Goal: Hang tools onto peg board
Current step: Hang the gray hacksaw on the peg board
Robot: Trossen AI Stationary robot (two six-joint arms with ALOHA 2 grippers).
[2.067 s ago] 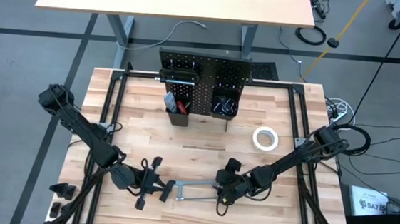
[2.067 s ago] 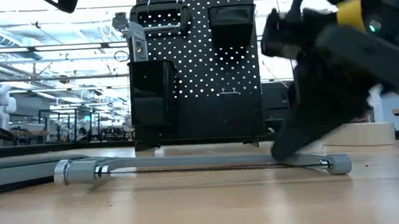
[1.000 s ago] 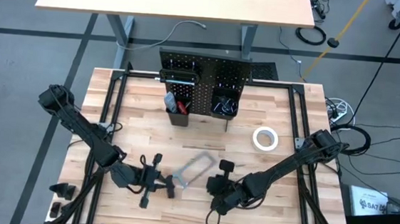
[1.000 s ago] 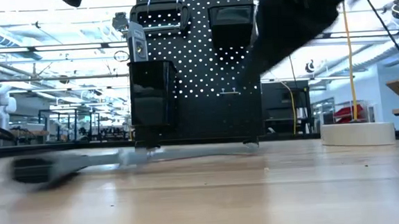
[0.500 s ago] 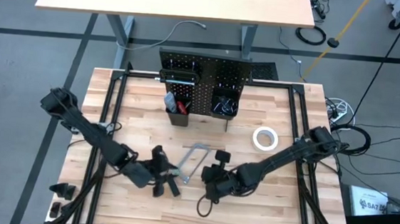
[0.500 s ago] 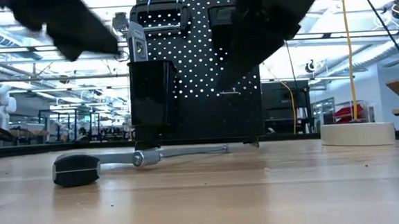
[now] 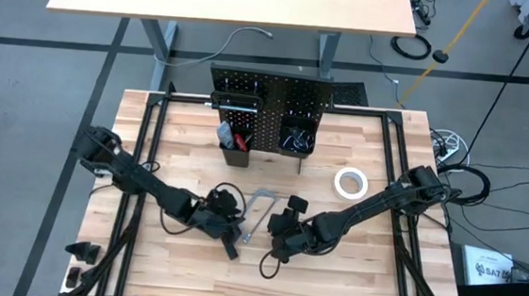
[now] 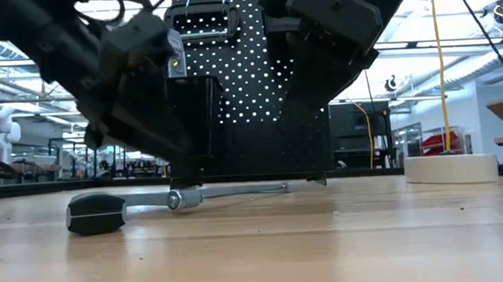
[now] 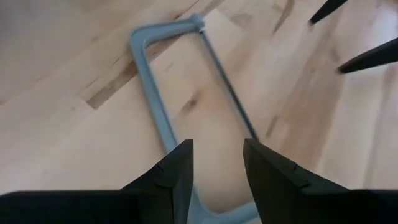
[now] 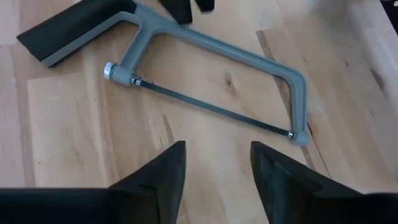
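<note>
A grey hacksaw (image 7: 259, 214) with a black handle (image 10: 74, 28) lies flat on the tabletop between my two grippers. Its handle end points toward the near edge (image 8: 94, 212). My left gripper (image 9: 217, 174) hovers open just above the frame near the handle end (image 7: 233, 229). One finger (image 9: 174, 177) is over the grey back. My right gripper (image 10: 217, 180) stands open beside the blade (image 10: 211, 109), clear of it (image 7: 279, 230). The black peg board (image 7: 267, 110) stands upright at the far side, with tools in its bins.
A white tape roll (image 7: 351, 183) lies at the right, between the peg board and the right arm. A red-handled tool (image 7: 239, 141) stands in the peg board's left bin. Bare wood lies along the near edge (image 8: 328, 250).
The hacksaw has swung round on the table, slid a little toward the far edge, and now lies still. My left gripper has come down and moved right to the saw's handle end, rolling as it went. My right gripper has shifted slightly toward the table's left.
</note>
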